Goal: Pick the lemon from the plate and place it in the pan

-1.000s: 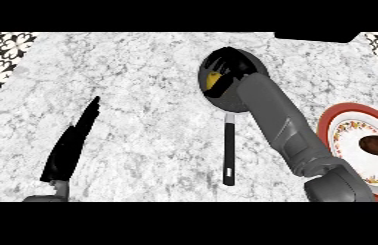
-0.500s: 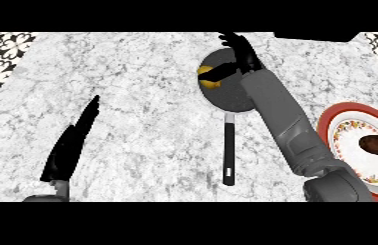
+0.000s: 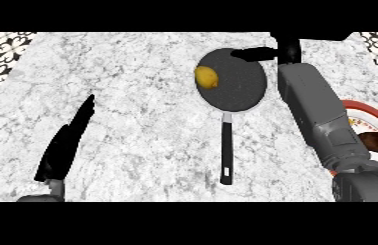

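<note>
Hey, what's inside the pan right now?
The lemon lies inside the pan, near its left rim, with nothing else showing. The right hand reaches over the far right rim, so that small patch is hidden.

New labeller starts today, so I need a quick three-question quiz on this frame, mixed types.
1. True or false: the lemon lies on the plate.
2. Multiple choice: the handle of the pan points A) toward the robot, B) away from the robot, C) to the view's left.
3. Fill in: the left hand rests open at the view's lower ___.

Key: 1 false, it lies in the pan; 2 A; 3 left.
</note>
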Motion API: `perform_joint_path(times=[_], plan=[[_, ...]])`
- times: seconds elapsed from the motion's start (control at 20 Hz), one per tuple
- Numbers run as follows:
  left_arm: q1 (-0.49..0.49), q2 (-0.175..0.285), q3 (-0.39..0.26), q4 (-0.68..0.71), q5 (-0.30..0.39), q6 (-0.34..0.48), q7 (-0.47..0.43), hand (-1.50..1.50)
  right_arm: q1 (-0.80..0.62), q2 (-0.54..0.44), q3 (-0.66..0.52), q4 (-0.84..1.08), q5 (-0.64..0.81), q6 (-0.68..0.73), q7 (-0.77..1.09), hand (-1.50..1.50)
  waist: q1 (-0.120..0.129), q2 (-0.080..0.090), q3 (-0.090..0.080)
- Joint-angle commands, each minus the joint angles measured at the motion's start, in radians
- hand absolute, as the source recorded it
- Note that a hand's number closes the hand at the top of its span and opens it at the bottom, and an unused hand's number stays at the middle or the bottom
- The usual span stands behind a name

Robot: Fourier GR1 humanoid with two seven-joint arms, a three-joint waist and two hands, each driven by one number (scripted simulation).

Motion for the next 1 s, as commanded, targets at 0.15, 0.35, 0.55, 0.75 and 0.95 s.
perform_joint_path(times=[0.15,0.35,0.55,0.75,0.95], plan=[[0.033,-0.012,-0.004,-0.022,-0.009,0.009,0.011,0.00,0.100,-0.196,-0.051,0.005,-0.045,0.155,-0.132,-1.50,-0.023,-0.011,0.001],[0.026,-0.017,0.001,-0.014,-0.008,0.011,-0.004,0.00,0.134,-0.294,-0.060,0.026,-0.046,0.217,-0.180,-1.50,-0.016,-0.006,0.001],[0.048,-0.013,0.013,0.000,0.002,-0.001,-0.035,0.00,0.169,-0.383,-0.059,0.041,-0.043,0.297,-0.205,-1.50,-0.022,-0.011,0.001],[0.068,-0.038,-0.018,-0.019,-0.019,0.012,-0.021,0.00,0.198,-0.457,-0.063,0.059,-0.044,0.375,-0.239,-1.50,-0.012,-0.007,0.002],[0.040,-0.010,0.008,-0.007,-0.002,-0.017,-0.016,0.00,0.231,-0.506,-0.076,0.076,-0.054,0.429,-0.267,-1.50,-0.011,-0.005,0.003]])
